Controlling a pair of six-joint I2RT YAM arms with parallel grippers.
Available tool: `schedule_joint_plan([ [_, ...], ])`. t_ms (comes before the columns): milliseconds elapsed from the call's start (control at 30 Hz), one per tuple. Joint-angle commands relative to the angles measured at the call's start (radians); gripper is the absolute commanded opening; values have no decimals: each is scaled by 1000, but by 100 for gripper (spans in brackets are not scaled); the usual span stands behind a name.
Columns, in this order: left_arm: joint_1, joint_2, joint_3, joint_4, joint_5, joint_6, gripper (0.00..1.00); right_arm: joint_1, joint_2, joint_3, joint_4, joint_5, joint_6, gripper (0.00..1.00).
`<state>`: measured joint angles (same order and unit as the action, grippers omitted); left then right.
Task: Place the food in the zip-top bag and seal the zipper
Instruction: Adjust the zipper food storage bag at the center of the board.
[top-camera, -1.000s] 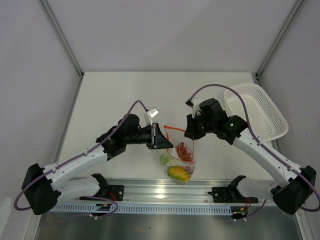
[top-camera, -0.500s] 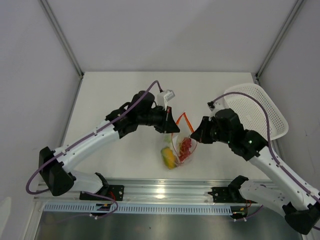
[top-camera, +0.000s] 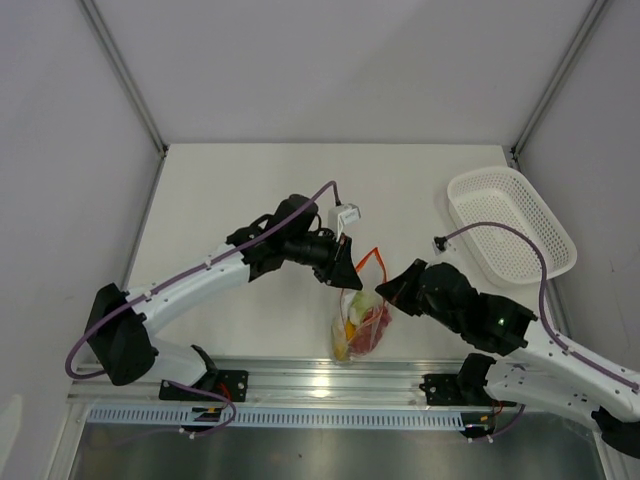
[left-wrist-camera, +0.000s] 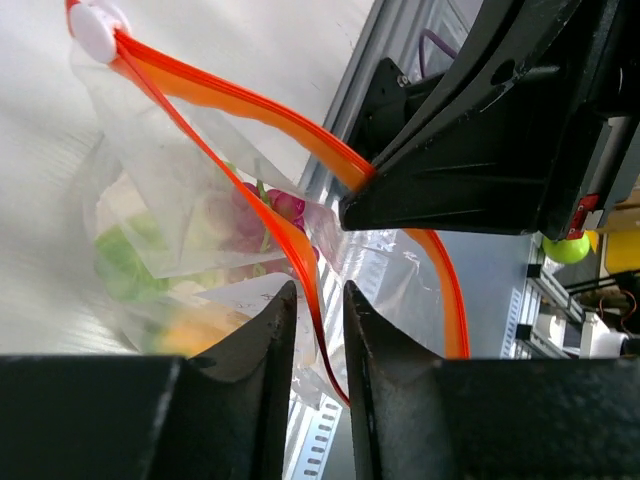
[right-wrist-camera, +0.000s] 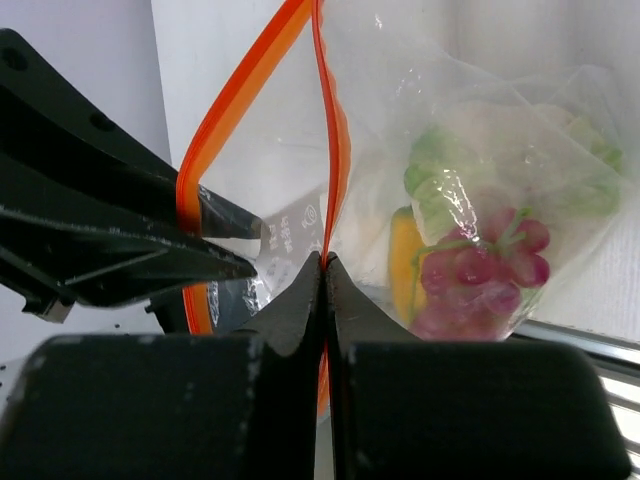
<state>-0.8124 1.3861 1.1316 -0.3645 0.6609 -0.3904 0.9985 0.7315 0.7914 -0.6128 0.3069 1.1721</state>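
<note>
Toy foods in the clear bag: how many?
4, all bunched at the bag's bottom: grape bunch, yellow-orange fruit beside it, green piece and whitish piece just past them. Others may be hidden.

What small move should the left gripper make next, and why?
Probably keep opening the left gripper on the zipper: its jaws stand slightly apart around the strip, the right gripper pinches it, food sits in the bag, and the mouth gapes.

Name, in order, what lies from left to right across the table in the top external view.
left fingers → zip-top bag → right fingers → white mesh basket
</note>
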Motion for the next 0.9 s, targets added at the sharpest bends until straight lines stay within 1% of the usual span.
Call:
schedule_joint_plan([
  [0,-14,-19,-16,70,71,19,29,63,9,0,51,162,119,0],
  [33,-18,-25,-23,73,74,22,30,72,14,5,45,188,124,0],
  [133,-27,-64,-46,84,56,15,44,95,28,20,33,213,129,0],
  [167,-28,-71,-55,84,48,9,70,101,32,25,31,221,132,0],
  [233,-31,-99,-58,82,36,4,78,104,37,29,28,230,135,0],
  [267,-36,-108,-56,82,32,2,88,109,39,34,28,241,135,0],
  [333,-37,-130,-59,81,16,1,99,115,46,40,28,247,139,0],
  [400,-42,-137,-64,76,3,2,99,121,58,54,22,261,143,0],
  [467,-50,-148,-61,65,-46,16,99,123,66,65,16,268,150,0],
  [633,-122,-157,-69,56,-197,79,99,127,112,126,-28,294,191,0],
  [767,-175,-150,-75,81,-251,94,100,140,147,172,-68,330,228,0],
  [867,-214,-139,-61,75,-297,114,99,149,163,187,-71,343,257,7],
])
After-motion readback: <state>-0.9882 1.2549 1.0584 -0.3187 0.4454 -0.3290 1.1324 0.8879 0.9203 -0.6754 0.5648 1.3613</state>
